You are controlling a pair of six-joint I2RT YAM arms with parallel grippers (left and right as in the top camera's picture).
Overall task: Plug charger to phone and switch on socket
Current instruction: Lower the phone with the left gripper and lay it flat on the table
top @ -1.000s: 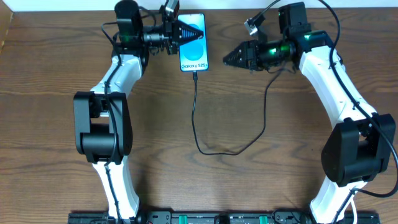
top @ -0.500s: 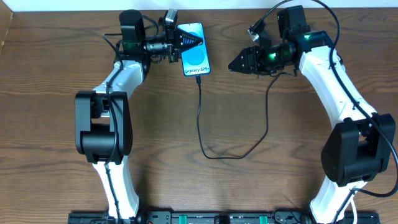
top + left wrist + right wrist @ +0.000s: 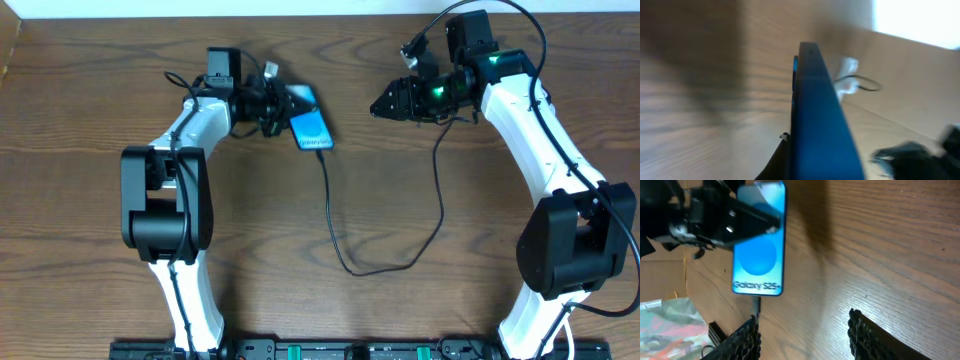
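The phone (image 3: 311, 129), blue screen reading "Galaxy S25", is held by my left gripper (image 3: 280, 101), which is shut on its upper part and holds it tilted. In the left wrist view the phone (image 3: 816, 115) shows edge-on between the jaws. The charger's black cable (image 3: 333, 215) has its tip in the phone's lower end (image 3: 756, 303), loops across the table and runs up behind the right arm. My right gripper (image 3: 383, 103) is open and empty, to the right of the phone (image 3: 760, 245), apart from it. The socket is out of view.
A small white piece with a thin black loop (image 3: 846, 81) shows beyond the phone; I cannot tell what it is. The table's (image 3: 90, 250) far edge runs well behind both grippers. The cable's loop (image 3: 375, 268) lies at mid-table.
My left gripper has drawn back left and pulled the phone toward the table's middle, tilting it. The cable's loop has shifted right and toward me. The right gripper has edged right.
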